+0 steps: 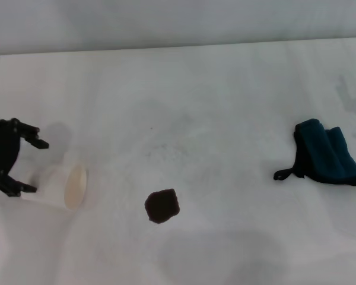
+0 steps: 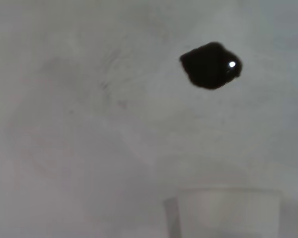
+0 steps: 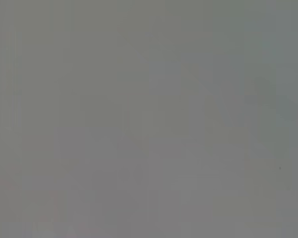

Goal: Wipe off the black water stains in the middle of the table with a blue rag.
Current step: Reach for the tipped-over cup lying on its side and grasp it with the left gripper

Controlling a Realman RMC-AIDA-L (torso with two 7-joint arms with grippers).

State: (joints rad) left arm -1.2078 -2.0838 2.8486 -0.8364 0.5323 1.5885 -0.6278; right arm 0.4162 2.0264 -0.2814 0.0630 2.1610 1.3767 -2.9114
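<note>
- Left end effector [image 1: 31, 166] sits at the robot's left edge of the head view, low over the surface [image 1: 213, 95], its two black fingers [image 1: 34, 140] spread apart with nothing clamped between them.
- A white paper cup [image 1: 62, 186] lies on its side just in front of those fingers, its mouth turned toward the middle of the surface; whether the fingers touch the cup cannot be told.
- Black water stains [image 1: 162, 206] form one dark ragged blot near the middle of the surface, to the right of the cup's mouth and clearly apart from it.
- Blue rag [image 1: 327, 153] lies folded far over on the robot's right side, well apart from the blot and farther still from the left end effector; a thin black loop [image 1: 288, 172] trails from the corner nearest the blot.
- Only the head view shows the rag and the left end effector together.
- Left wrist view shows the blot [image 2: 210, 65] with a small bright glint on it, and the pale cup [image 2: 228, 212] nearer the camera; it shows neither the rag nor the fingers.
- Right wrist view gives only a flat grey field with nothing distinguishable.
- Right end effector appears in no view.
</note>
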